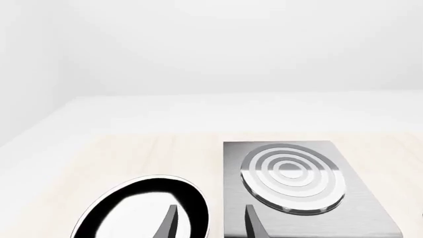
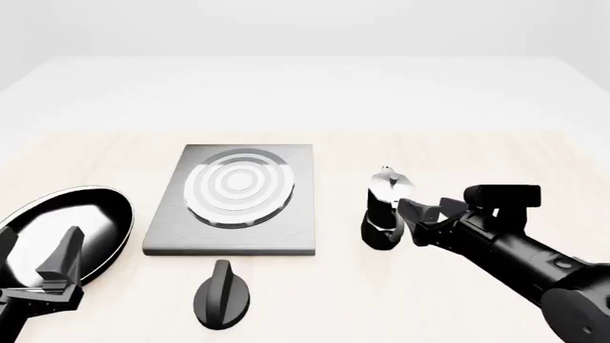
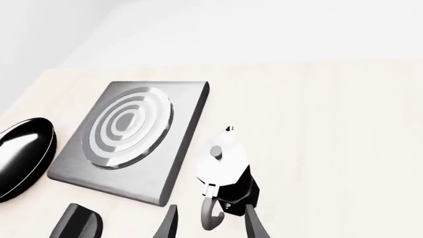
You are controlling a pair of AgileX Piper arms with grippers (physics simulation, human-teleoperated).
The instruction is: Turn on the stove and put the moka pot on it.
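Observation:
The stove (image 2: 238,196) is a grey slab with silver rings at the table's middle; it also shows in the left wrist view (image 1: 294,178) and the right wrist view (image 3: 129,134). Its black oval knob (image 2: 221,294) lies in front of it, also in the right wrist view (image 3: 79,220). The moka pot (image 2: 384,211) stands upright on the table to the stove's right. My right gripper (image 2: 416,219) is open at the pot's right side; in the right wrist view (image 3: 211,224) the pot's handle (image 3: 210,214) lies between the spread fingers. My left gripper (image 2: 33,256) is open and empty over the pan.
A glossy black frying pan (image 2: 96,214) lies left of the stove, also in the left wrist view (image 1: 99,213) and the right wrist view (image 3: 23,153). The light wooden table (image 2: 476,157) ends in a white surface behind.

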